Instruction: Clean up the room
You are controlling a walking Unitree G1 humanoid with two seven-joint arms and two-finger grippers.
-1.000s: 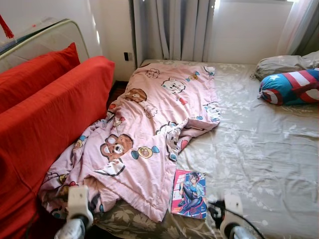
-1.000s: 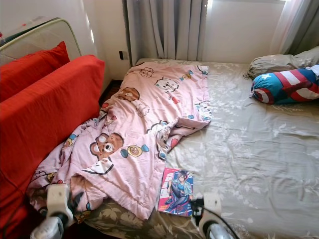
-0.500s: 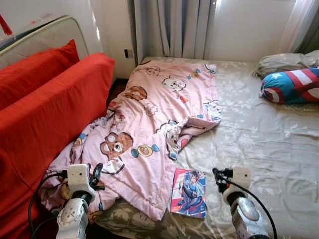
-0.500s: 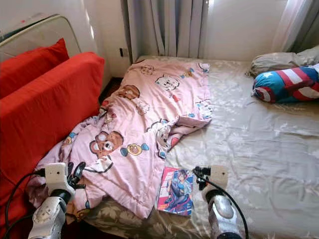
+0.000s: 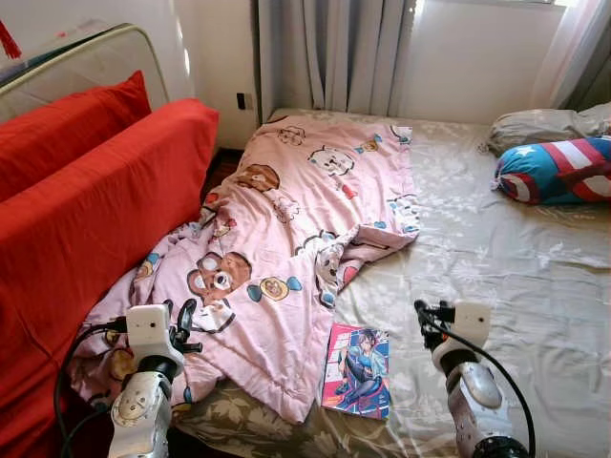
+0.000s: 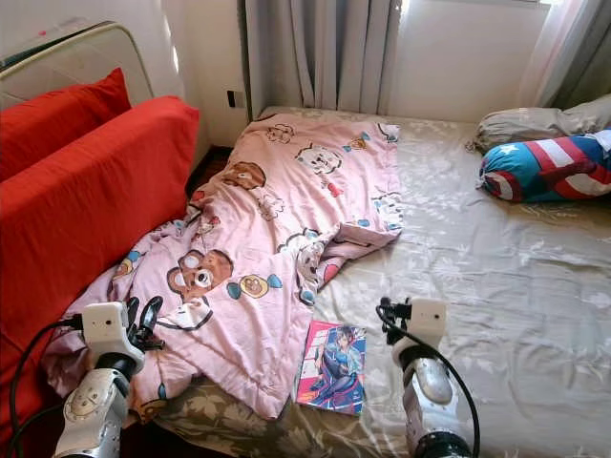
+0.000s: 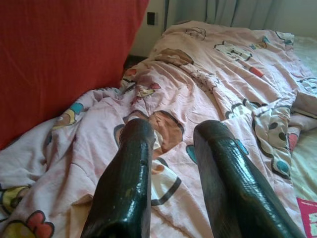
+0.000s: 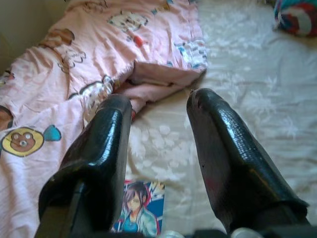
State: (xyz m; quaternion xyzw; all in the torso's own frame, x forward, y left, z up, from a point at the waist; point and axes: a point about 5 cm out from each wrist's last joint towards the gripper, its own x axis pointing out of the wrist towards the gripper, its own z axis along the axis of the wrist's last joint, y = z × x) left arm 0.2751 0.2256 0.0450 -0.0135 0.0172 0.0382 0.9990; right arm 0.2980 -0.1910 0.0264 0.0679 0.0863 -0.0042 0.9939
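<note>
While the pink cartoon blanket (image 5: pixel 286 239) lies rumpled across the bed (image 5: pixel 496 277) just ahead of the left gripper (image 5: pixel 183 324), whose fingers stand apart and empty above its near edge, a comic book (image 5: pixel 357 370) rests between both grippers, below and beside the equally open, empty right gripper (image 5: pixel 421 315); a red cushion (image 5: pixel 86 219) flanks the left gripper's outer side.

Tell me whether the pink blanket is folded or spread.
Spread but rumpled: the pink blanket lies loosely across the bed, one edge bunched.
</note>
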